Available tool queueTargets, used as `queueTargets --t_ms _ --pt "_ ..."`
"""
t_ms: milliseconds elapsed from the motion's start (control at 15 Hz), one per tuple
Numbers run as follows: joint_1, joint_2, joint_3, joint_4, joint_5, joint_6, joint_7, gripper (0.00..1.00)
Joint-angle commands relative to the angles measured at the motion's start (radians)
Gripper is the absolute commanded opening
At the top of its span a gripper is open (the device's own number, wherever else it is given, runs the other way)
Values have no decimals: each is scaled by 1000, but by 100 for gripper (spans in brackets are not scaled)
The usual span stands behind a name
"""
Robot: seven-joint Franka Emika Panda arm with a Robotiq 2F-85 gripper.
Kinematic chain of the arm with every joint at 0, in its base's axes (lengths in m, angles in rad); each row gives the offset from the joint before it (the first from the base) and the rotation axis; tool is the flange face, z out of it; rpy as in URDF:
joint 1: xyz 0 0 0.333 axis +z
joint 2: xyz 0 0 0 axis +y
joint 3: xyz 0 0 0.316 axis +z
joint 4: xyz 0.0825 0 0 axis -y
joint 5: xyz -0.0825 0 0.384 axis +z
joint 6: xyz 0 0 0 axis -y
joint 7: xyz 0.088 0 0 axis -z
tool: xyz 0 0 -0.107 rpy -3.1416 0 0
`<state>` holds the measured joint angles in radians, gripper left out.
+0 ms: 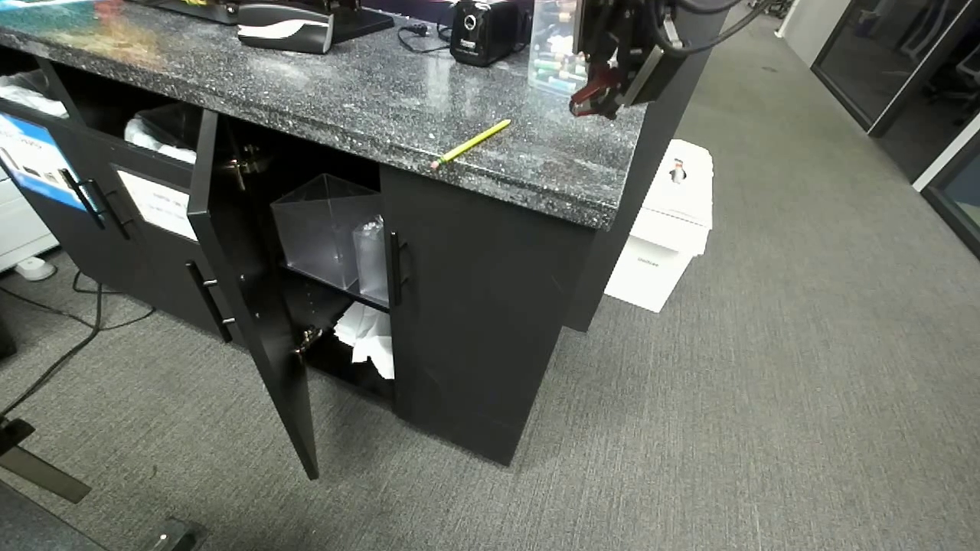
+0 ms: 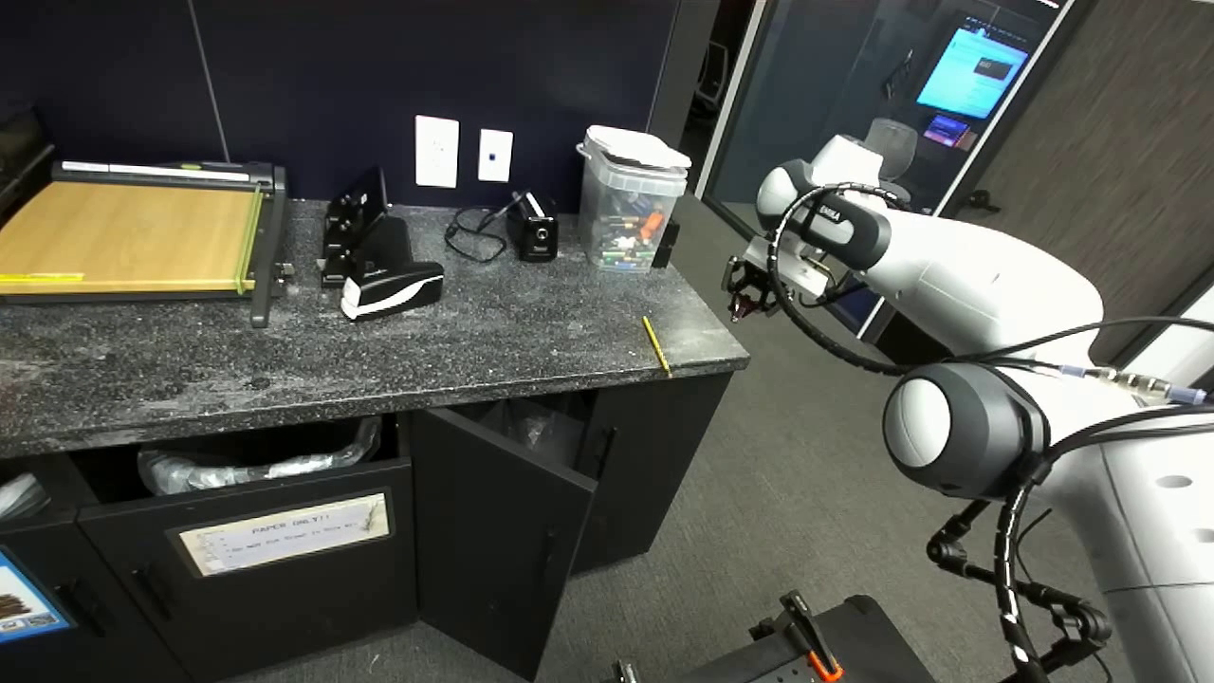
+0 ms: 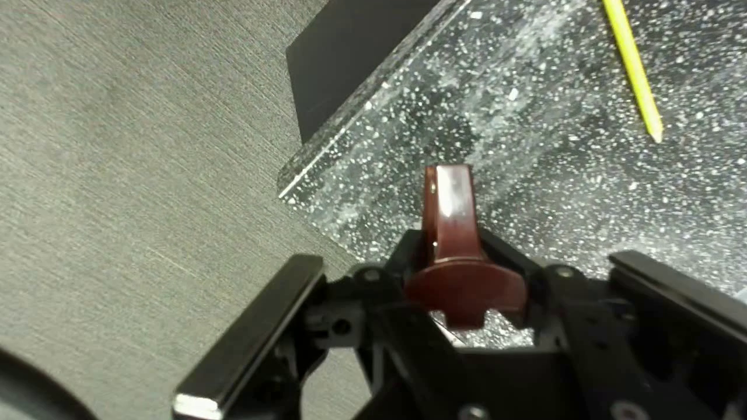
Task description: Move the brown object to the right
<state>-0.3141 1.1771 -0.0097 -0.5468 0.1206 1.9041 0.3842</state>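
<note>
Holds the brown thing (image 3: 458, 248) pinched by the jaws with the thin end out, in the air by the right end of the worktop (image 2: 531, 332). Hangs up there probably to clear the pencil (image 2: 656, 347) by the near edge, then go down on the right. At the far right, see a clear tub (image 2: 607, 194) part full of coloured bits (image 2: 628, 232), with a lid (image 2: 640, 147) on top. Below, in the open cupboard (image 1: 478, 321), see a clear box (image 1: 321, 233), likely tucked away.

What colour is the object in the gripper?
The object is reddish-brown, clearest in the wrist view.
</note>
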Motion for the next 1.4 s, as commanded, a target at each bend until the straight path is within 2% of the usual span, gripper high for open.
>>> queueTargets --t_ms 0,600,667,933,1000,1067,1200,1333 --pt "-4 61 1 68 2 -3 25 7" --pt "14 94 -2 80 -2 46 32 7" --pt "18 133 -15 151 9 19 34 7" --pt "30 157 -20 182 -1 10 62 7" --pt "34 109 -21 87 -3 54 69 7" --pt "37 107 -24 76 -3 60 82 7" --pt "43 151 -32 144 -6 29 112 7" --pt "51 151 -40 137 -9 38 136 7"
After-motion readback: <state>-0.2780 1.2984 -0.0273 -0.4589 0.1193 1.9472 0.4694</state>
